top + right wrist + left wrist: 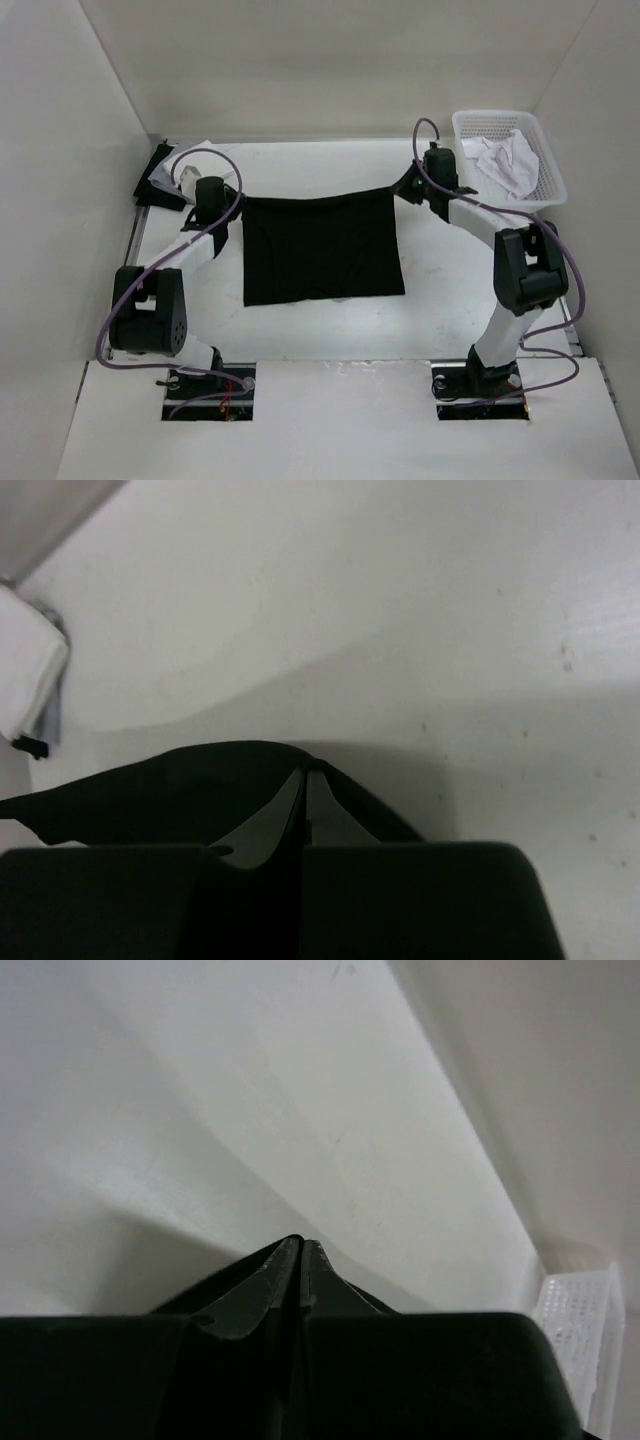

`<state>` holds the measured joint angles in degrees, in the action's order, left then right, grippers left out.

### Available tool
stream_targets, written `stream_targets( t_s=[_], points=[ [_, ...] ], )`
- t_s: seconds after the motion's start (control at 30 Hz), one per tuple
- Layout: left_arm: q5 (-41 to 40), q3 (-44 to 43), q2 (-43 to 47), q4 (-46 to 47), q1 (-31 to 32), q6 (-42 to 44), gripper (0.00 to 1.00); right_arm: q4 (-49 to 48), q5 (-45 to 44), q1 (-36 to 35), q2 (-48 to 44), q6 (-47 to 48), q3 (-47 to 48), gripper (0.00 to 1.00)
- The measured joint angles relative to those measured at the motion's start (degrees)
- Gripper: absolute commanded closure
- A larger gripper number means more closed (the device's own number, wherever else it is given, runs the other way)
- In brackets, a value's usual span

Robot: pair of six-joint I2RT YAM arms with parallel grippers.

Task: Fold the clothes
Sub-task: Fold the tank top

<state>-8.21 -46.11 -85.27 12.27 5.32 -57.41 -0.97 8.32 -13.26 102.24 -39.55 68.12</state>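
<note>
Two arms, one garment strung between them. White table point(450, 300) fills the frame. Black shirt point(320, 250) sits mid-table, spread wide, top edge running L-R between the grippers w/ a slight sag mid-span; lower hem toward the arm bases (can't tell how much of it rests on the table). White plastic basket point(552, 190) at far R corner, crumpled white garment point(505, 160) inside. Small pile of folded fabric point(165, 175) at far L corner, apart from the shirt. L gripper point(238, 203) pinched tight on shirt's top-L corner; wrist cam shows the jaws pressed together. R gripper point(398, 188) same: clamped on top-R corner, black cloth draped off its tips.
</note>
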Motion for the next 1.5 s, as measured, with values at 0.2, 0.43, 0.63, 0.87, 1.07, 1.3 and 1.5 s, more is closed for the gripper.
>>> stream_targets(
  t_s=[0.2,0.43,0.63,0.87,1.07,1.3,1.5],
  points=[
    [-0.22,-2.19,1.22,5.4,0.39,0.24,1.0,-2.99,1.18,0.98,-3.45,-0.37,1.18,1.0],
    [-0.22,12.96,14.62,9.68,0.46,-0.11,1.0,-7.3,0.13,0.79,-18.4,-1.27,-16.0,1.0],
    [0.76,25.44,23.02,10.88,0.44,-0.26,0.99,-9.66,-1.62,0.37,-24.76,-2.38,-29.05,0.99],
    [1.44,35.17,31.23,11.76,0.48,0.26,0.98,-12.92,-2.12,0.04,-25.29,-4.26,-38.69,0.99],
    [1.6,40.57,35.71,12.31,0.5,0.85,0.89,-14.75,-2.99,-2.27,-26.88,-5.7,-44.39,0.9],
    [1.55,43.1,41.77,8.87,-0.46,0.83,0.76,-14.86,-3.58,-3.32,-30.49,-6.58,-47.52,0.58],
    [-0.35,38.73,48.04,4.61,2.32,0.9,0.76,-16.9,-3.39,-2.56,-31.1,-6.47,-45.88,0.5]
  ],
)
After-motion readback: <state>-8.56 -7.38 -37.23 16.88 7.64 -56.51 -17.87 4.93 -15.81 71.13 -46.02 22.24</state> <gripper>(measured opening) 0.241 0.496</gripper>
